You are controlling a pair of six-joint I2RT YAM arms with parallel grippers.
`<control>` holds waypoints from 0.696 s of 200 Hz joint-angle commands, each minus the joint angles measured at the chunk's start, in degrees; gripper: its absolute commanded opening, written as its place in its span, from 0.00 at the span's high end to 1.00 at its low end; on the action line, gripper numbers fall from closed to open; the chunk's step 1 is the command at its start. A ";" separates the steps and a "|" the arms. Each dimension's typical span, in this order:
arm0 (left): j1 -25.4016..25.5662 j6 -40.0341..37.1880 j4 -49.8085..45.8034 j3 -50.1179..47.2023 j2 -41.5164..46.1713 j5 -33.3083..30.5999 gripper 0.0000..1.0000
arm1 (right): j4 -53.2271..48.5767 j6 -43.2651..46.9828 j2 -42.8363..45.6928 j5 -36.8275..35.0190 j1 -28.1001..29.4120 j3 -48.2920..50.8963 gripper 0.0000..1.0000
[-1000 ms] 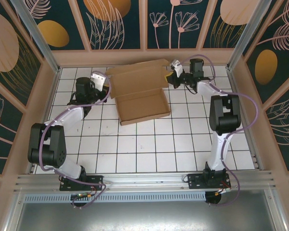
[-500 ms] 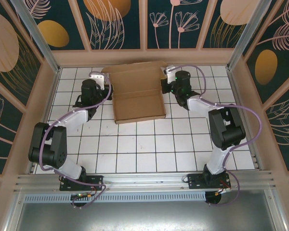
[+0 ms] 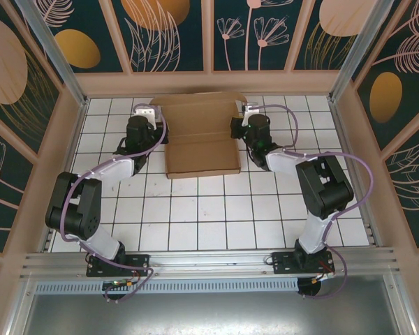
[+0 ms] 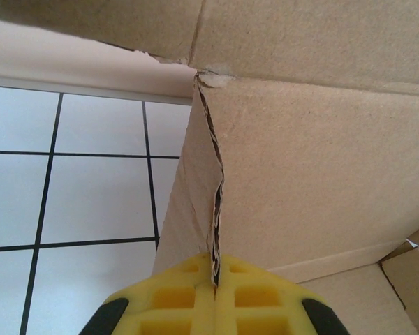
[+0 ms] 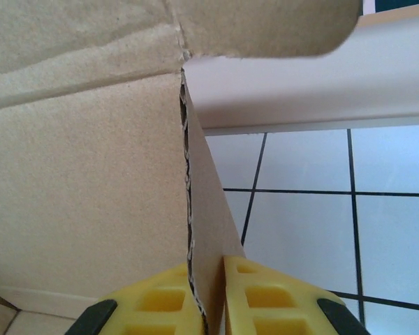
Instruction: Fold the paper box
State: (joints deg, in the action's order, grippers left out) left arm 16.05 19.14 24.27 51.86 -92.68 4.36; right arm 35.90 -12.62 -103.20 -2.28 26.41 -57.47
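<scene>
The paper box [image 3: 199, 150] is a brown cardboard mailer lying square on the tiles at the back middle, its lid panel [image 3: 195, 112] standing up toward the back wall. My left gripper [image 3: 159, 131] is shut on the box's left side wall. Seen from the left wrist, the wall's corrugated edge [image 4: 213, 202] runs down between the yellow fingers [image 4: 178, 296], where my left gripper [image 4: 215, 272] clamps it. My right gripper [image 3: 236, 130] is slightly open around the right side wall. From the right wrist, that wall [image 5: 209, 209] stands between my right gripper's slightly parted fingers.
The white tiled floor [image 3: 195, 216] stretches toward the arm bases. A beige raised border [image 3: 209, 82] closes the back just behind the box, with slanted metal posts [image 3: 52, 49] at the corners. The pale back ledge [image 5: 300, 84] sits close above the right flap.
The box has turned from skewed to square and slid slightly left. Both grippers shifted a little at the side walls; the left one clamps its wall and the right one has opened slightly.
</scene>
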 commanded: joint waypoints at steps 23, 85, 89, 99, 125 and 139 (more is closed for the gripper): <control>1.08 4.20 8.01 -3.74 0.31 5.36 0.97 | 9.67 -1.71 -0.19 -2.73 5.84 1.67 0.84; 1.20 6.95 13.92 -12.60 2.89 6.19 0.99 | 21.78 -4.14 -0.26 -7.67 7.34 11.70 0.89; 1.20 7.12 14.11 -13.07 3.07 6.19 0.99 | 22.55 -4.33 -0.27 -7.65 7.47 12.02 0.89; 1.20 7.59 14.62 -14.39 3.62 6.08 0.99 | 24.04 -4.59 -0.42 -7.71 7.50 13.35 0.89; 1.32 8.54 15.15 -17.59 5.04 5.02 1.00 | 26.53 -5.44 -0.64 -8.27 8.12 16.07 0.90; 1.33 9.33 15.62 -19.31 5.75 4.36 1.00 | 27.35 -5.66 -0.70 -8.78 8.83 17.32 0.89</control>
State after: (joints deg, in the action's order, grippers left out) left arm 15.99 25.78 41.36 35.97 -87.90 5.74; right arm 58.83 -15.88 -103.22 -12.43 32.40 -42.57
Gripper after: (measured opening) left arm 0.045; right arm 0.104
